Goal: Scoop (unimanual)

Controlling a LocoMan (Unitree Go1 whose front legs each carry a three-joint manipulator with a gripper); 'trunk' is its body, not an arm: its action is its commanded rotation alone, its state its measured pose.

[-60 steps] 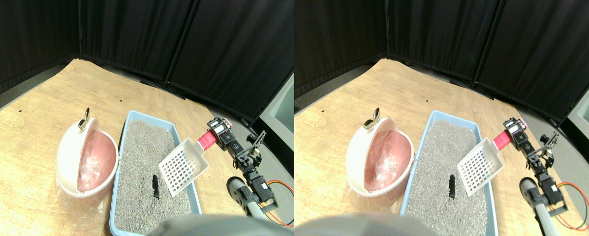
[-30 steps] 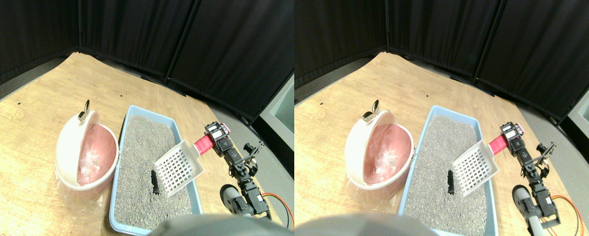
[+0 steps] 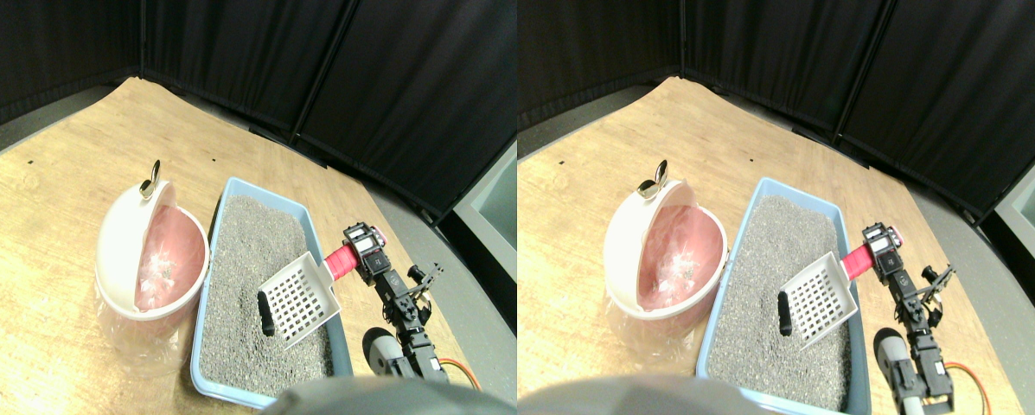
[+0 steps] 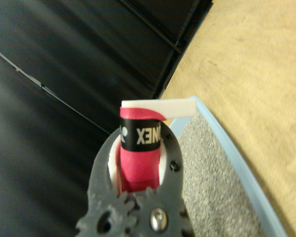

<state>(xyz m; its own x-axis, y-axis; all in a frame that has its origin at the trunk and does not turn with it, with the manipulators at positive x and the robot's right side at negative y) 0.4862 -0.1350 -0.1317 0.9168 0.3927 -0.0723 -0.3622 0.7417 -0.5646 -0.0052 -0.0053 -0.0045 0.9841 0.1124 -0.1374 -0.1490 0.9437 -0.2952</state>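
Observation:
My right gripper (image 3: 364, 252) is shut on the red-wrapped handle (image 3: 340, 258) of a white slotted scoop (image 3: 297, 298). The scoop is tilted down over grey litter in a light-blue litter tray (image 3: 220, 210). Its left edge meets a small black lump (image 3: 265, 313) lying on the litter. In the wrist view the dark jaws clasp the red handle (image 4: 138, 163) on both sides, with the white scoop (image 4: 158, 107) beyond the gripper (image 4: 140, 148) and the litter (image 4: 207, 187) beside it.
A white bin with a pink inside and a clear liner (image 3: 150, 259) stands just left of the tray, its lid tipped open. Both rest on a wooden table (image 3: 50, 181). Black curtain panels (image 3: 327, 69) close off the back; an orange cable (image 3: 461, 370) lies by the arm.
The scoop has moved left and down across the litter until its edge reached the black lump. The whole picture has shifted a little as well.

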